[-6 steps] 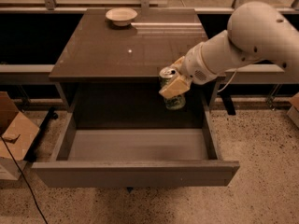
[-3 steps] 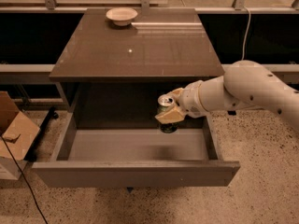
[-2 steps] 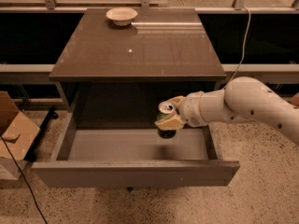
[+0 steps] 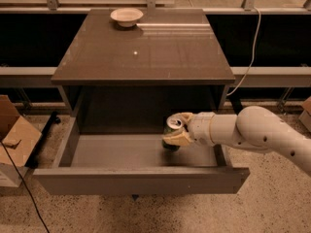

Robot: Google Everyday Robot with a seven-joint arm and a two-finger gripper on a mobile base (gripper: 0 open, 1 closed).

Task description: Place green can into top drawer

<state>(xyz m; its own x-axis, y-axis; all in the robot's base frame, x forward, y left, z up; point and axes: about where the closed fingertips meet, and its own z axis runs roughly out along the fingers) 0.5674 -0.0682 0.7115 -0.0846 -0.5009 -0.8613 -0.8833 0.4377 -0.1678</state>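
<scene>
The top drawer (image 4: 141, 178) is pulled wide open below the tabletop, its grey floor showing. The green can (image 4: 173, 131), silver top up, is held upright inside the drawer, right of its middle, at or just above the floor. My gripper (image 4: 179, 130) comes in from the right over the drawer's right wall and is shut on the can, its tan fingers (image 4: 177, 140) wrapped around the can's sides. The white arm (image 4: 252, 132) stretches off to the right.
A shallow white bowl (image 4: 126, 16) sits at the back of the brown tabletop (image 4: 146, 52). A cardboard box (image 4: 12, 140) stands on the floor at the left. A white cable (image 4: 250, 47) hangs at the right of the cabinet.
My gripper has carried the can down from tabletop height, in front of the table's edge, into the open drawer, lowering it close to the drawer floor.
</scene>
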